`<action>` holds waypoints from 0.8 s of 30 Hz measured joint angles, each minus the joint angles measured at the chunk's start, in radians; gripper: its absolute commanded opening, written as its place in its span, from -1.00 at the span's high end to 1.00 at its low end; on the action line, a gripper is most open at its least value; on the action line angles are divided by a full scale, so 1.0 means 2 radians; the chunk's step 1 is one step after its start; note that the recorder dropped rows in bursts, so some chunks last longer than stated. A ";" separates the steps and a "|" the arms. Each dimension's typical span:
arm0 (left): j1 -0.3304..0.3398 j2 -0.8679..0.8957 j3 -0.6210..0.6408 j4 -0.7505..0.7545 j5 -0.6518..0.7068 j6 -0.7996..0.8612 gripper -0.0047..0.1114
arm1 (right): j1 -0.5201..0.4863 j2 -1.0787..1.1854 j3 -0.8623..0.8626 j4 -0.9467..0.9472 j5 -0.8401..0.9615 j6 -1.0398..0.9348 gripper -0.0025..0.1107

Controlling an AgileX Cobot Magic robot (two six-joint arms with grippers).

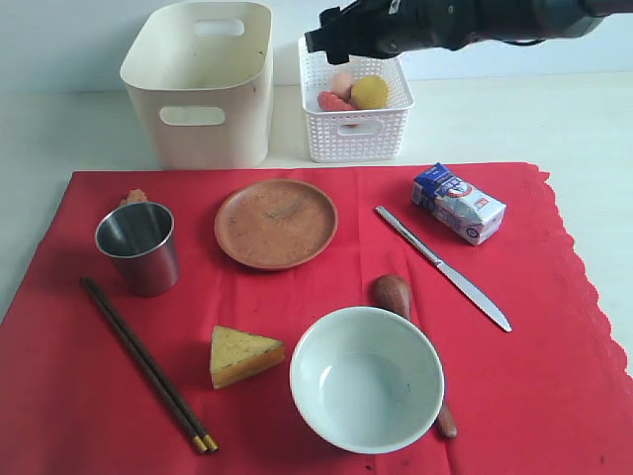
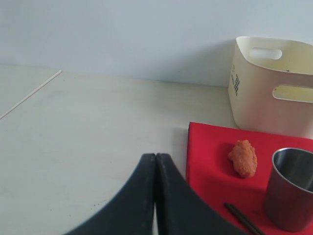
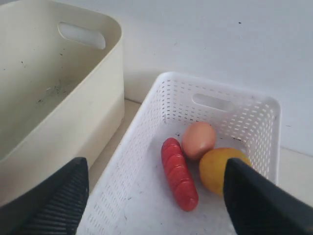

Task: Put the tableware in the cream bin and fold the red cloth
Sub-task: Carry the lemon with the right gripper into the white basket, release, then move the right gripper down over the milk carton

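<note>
Left wrist view: the left gripper [image 2: 155, 160] has its fingers [image 2: 134, 200] pressed together on nothing, over the table [image 2: 98, 122]. The red cloth [image 2: 210, 147] starts just beyond the fingertips, and the cream bin [image 2: 264, 93] stands farther off.

In the exterior view the cloth carries chopsticks [image 1: 138, 361], steel cup [image 1: 138, 247], clay plate [image 1: 276, 224], bowl [image 1: 326, 346], wooden spoon [image 1: 393, 294] and knife [image 1: 445, 269], all well apart from both grippers.

The right gripper [image 3: 154, 169] hangs over the white lattice basket [image 3: 171, 98], its fingers [image 3: 254, 205] spread wide and empty. A sausage [image 3: 179, 176], egg [image 3: 198, 139] and lemon [image 3: 220, 169] lie below, between them. The empty bin stands just outside one finger.
</note>
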 measured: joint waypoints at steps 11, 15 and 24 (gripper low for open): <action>0.000 0.000 0.000 0.000 0.000 0.000 0.89 | 0.000 -0.091 0.000 0.000 0.150 0.000 0.00; 0.000 0.000 0.000 0.000 0.000 0.000 0.89 | 0.000 -0.116 0.000 0.000 0.206 0.000 0.26; 0.000 0.000 0.000 0.000 0.000 0.000 0.89 | 0.000 -0.146 0.000 0.000 0.282 0.000 0.71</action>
